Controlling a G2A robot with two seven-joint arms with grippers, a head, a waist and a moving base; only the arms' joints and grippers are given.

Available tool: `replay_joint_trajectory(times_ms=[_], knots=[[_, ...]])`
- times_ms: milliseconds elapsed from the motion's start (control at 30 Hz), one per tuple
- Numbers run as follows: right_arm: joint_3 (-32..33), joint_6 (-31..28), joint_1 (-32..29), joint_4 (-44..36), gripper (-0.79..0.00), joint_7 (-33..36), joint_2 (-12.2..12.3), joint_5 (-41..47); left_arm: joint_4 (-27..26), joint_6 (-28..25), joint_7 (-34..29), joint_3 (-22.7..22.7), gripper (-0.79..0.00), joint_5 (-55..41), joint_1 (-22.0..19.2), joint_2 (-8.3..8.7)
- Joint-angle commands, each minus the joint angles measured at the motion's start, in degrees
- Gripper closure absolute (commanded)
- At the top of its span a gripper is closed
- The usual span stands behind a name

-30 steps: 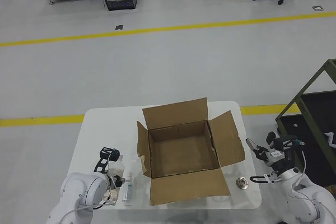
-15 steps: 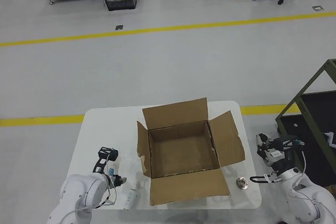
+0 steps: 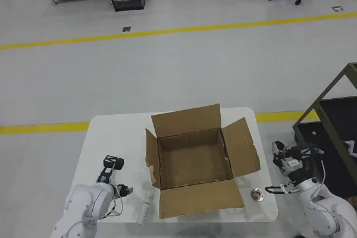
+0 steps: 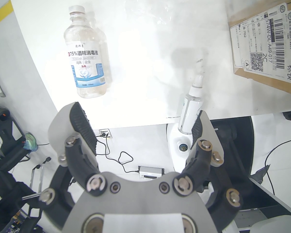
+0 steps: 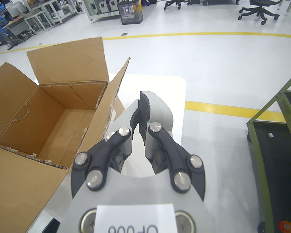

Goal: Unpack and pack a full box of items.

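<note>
The open cardboard box (image 3: pixel 190 159) stands in the middle of the white table (image 3: pixel 113 134) and looks empty inside. A clear bottle (image 4: pixel 86 58) with a blue-and-white label lies flat near the table's left front edge. A small white spray bottle (image 4: pixel 193 103) lies at the very front edge, also seen as spray bottle (image 3: pixel 146 209) beside the box's front flap. My left gripper (image 4: pixel 140 120) hangs open over the table's left front part, nothing between its fingers, one finger close to the spray bottle. My right gripper (image 5: pixel 141 103) is shut and empty, right of the box (image 5: pixel 51 112).
A small round metal piece (image 3: pixel 257 194) sits on the table's right front corner. A green metal cart (image 3: pixel 339 113) stands to the right of the table. The box flap (image 4: pixel 264 30) with shipping labels lies near the spray bottle.
The right gripper has closed. The left gripper has drawn back from the bottles, and the spray bottle has shifted toward the table's front edge, nearer the box flap.
</note>
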Motion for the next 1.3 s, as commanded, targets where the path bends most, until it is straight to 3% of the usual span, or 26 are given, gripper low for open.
replay_joint_trajectory(times_ms=[0,133,267,533,767,1200,1267], knots=[[0.1,0.2,0.1,-0.11,0.0,-0.14,0.05,-0.05,-0.01,0.0,-0.01,0.0,-0.785,-0.02,0.01,0.0],[0.1,0.84,0.36,0.08,0.0,-0.37,0.11,0.05,-0.01,0.0,-0.01,0.0,-0.785,-0.02,0.01,0.0],[-0.21,1.18,0.8,0.36,0.0,-0.39,0.19,-0.01,2.91,-0.12,3.91,1.08,-0.785,2.89,-0.67,-0.02],[-0.43,1.53,1.06,0.39,0.0,-0.62,0.34,0.12,15.18,5.15,4.22,4.18,-0.785,4.81,-10.26,-0.94],[-0.33,1.42,0.96,0.79,0.0,-0.7,0.51,0.28,24.32,5.6,4.33,5.6,-0.785,4.62,-16.1,-1.52],[-0.68,1.48,1.81,1.14,0.0,-0.24,0.81,0.54,24.54,5.38,4.37,5.71,-0.785,4.63,-16.19,-1.53],[-0.91,1.4,1.92,1.12,0.0,-0.19,0.85,0.49,26.43,5.0,5.08,4.75,-0.785,2.65,-16.18,-1.52]])
